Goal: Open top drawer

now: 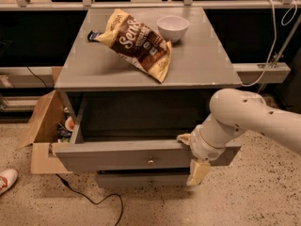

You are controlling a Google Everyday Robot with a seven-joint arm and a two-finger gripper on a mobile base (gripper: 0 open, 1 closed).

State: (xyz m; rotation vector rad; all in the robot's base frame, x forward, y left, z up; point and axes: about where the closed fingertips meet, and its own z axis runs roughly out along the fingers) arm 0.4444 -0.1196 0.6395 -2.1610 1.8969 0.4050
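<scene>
The top drawer (117,155) of the grey cabinet stands pulled well out, and its inside looks dark and empty. A small brass knob (150,161) sits at the centre of its flat front panel. My gripper (192,155) is at the right part of that panel. One cream finger (184,138) reaches behind the panel's top edge, and the other (198,172) hangs down over its front face, so the panel is between them but not yet gripped. My white arm comes in from the right. A narrower lower drawer (136,180) shows shut beneath.
On the cabinet top (202,65) lie a chip bag (136,41) and a white bowl (172,27). An open cardboard box (42,126) with clutter stands at the left. A shoe (5,180) and a black cable (94,201) lie on the speckled floor.
</scene>
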